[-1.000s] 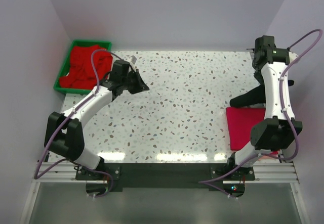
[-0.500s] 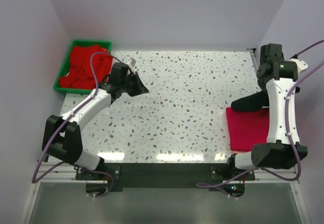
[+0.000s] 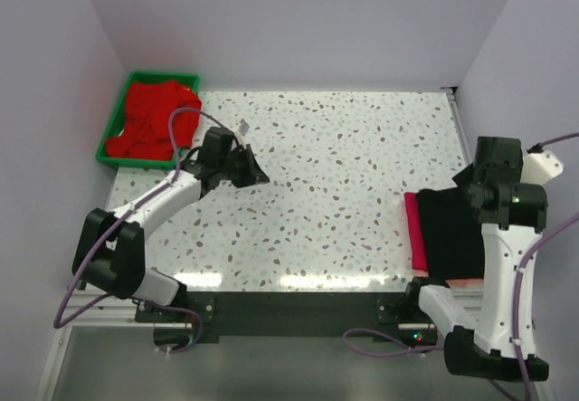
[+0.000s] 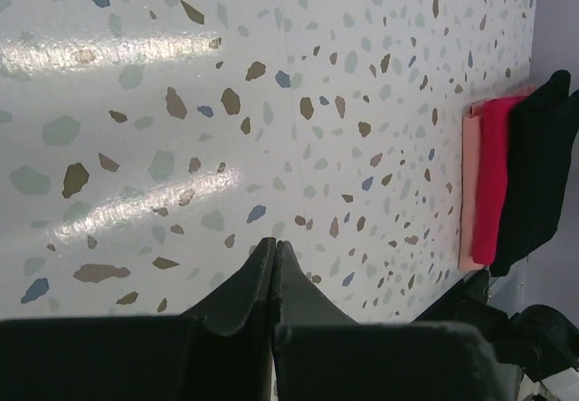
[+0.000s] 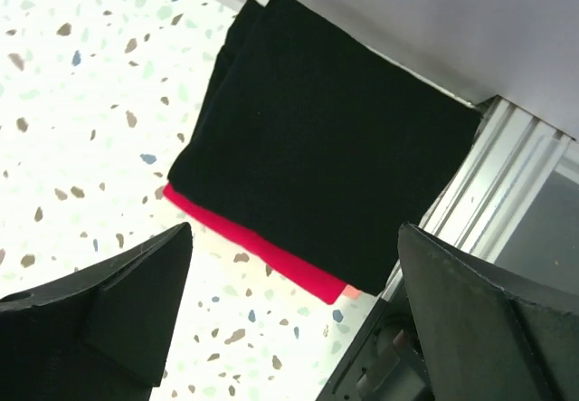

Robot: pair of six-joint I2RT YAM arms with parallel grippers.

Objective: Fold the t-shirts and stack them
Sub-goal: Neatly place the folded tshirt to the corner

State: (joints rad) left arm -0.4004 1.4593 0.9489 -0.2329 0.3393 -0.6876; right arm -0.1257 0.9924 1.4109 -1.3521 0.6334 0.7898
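Observation:
A folded black t-shirt (image 5: 317, 138) lies on top of a folded magenta-pink t-shirt (image 5: 237, 235) at the table's near right; a pale salmon layer (image 5: 349, 290) peeks out underneath. In the top view the black shirt (image 3: 452, 233) covers all but the left strip of the pink one (image 3: 415, 229). My right gripper (image 5: 294, 229) hovers above this stack, open wide and holding nothing. Bright red t-shirts (image 3: 149, 119) lie crumpled in the green tray. My left gripper (image 4: 274, 243) is shut and empty, low over bare table at the left middle (image 3: 256, 175).
The green tray (image 3: 136, 161) sits at the far left corner against the wall. An aluminium rail (image 5: 507, 175) runs along the table's near edge right beside the stack. White walls close in the left, back and right sides.
My right gripper has opened and let go of the black t-shirt, which now lies flat on the pink one. The right arm has drawn back toward the near edge. The left gripper shifted slightly.

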